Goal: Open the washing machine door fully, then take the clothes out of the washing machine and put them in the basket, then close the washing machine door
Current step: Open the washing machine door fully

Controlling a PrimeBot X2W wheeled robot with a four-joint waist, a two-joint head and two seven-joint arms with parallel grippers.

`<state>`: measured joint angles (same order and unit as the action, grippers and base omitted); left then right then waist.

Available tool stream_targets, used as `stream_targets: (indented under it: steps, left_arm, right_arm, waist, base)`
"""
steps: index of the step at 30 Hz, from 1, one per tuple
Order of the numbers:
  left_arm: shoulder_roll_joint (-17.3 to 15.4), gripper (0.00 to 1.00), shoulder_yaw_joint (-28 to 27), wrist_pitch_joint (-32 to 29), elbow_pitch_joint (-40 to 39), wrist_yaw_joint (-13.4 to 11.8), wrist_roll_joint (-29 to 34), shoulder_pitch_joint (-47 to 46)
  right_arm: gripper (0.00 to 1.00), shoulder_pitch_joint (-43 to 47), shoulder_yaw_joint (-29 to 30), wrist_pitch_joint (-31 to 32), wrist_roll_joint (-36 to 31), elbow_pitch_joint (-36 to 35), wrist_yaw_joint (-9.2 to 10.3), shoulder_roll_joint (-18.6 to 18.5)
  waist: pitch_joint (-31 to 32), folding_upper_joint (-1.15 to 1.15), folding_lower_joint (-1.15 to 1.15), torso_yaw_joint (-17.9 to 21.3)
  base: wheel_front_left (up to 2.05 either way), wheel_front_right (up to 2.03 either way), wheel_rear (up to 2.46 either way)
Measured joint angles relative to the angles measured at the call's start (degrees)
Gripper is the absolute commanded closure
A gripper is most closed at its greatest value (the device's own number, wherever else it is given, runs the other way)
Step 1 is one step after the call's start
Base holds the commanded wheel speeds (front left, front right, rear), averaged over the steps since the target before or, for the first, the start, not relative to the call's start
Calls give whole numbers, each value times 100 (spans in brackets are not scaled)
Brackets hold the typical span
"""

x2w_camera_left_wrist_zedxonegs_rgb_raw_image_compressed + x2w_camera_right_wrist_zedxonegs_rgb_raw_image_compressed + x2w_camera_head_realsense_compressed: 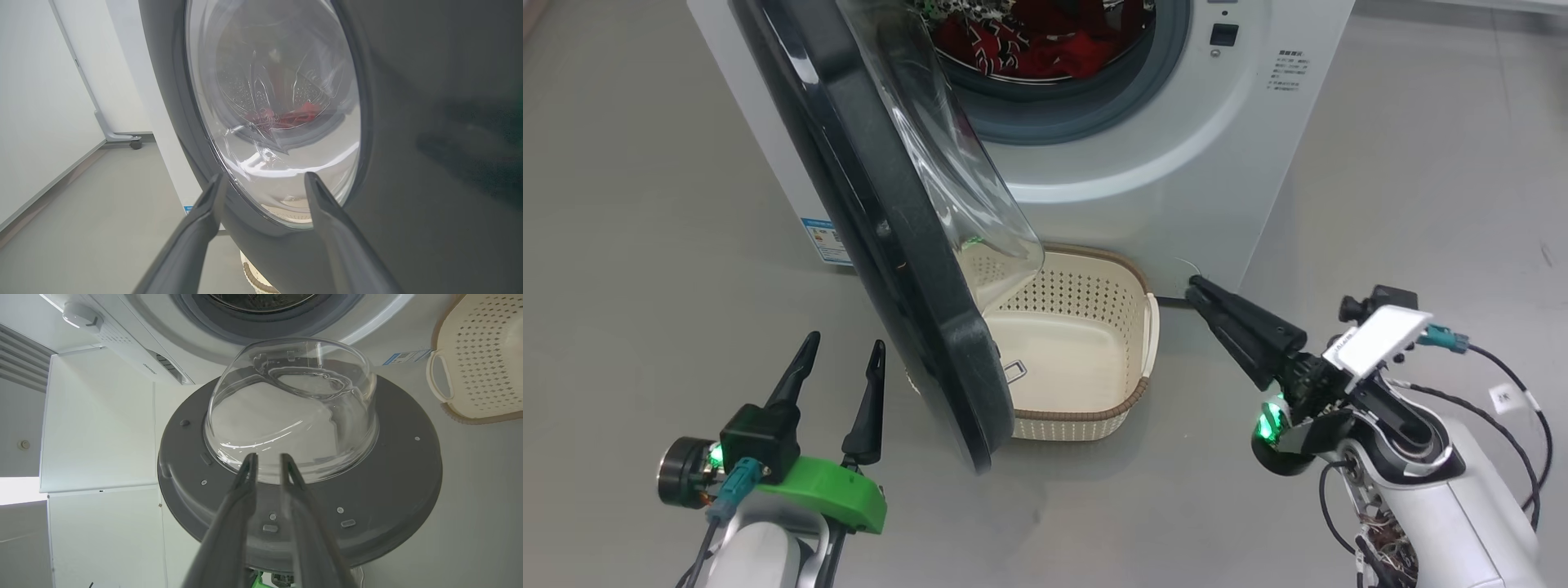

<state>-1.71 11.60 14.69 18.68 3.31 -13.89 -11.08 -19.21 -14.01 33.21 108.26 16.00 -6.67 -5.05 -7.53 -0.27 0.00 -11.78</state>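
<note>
My left pincer stands wide open and empty, just left of the washing machine door. My right pincer shows only a thin slit between its fingers and grips nothing, its tips near the basket. The door hangs swung out, edge-on, its top cut off: glossy black rim, bulging clear bowl. It hides the cream basket's left side on the floor. Up in the washing machine, the clothes lie red and white, partly cropped.
</note>
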Motion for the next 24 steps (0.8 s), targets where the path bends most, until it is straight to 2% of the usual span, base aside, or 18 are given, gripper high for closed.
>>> stream_targets:
  steps: [10, 24]
  left_arm:
    - [-43, 0, -76, 0, -8, -2, 90, 125]
    - [-47, 0, -87, 0, 46, 1, 138, 280]
  right_arm:
    - [0, 651, 486, -962, -559, -304, -27, -20]
    - [0, 1427, 599, -2835, -2953, -635, -29, -472]
  waist:
    - [64, 0, 0, 206]
    - [254, 0, 0, 359]
  base:
    - [0, 0, 0]
    - [0, 0, 0]
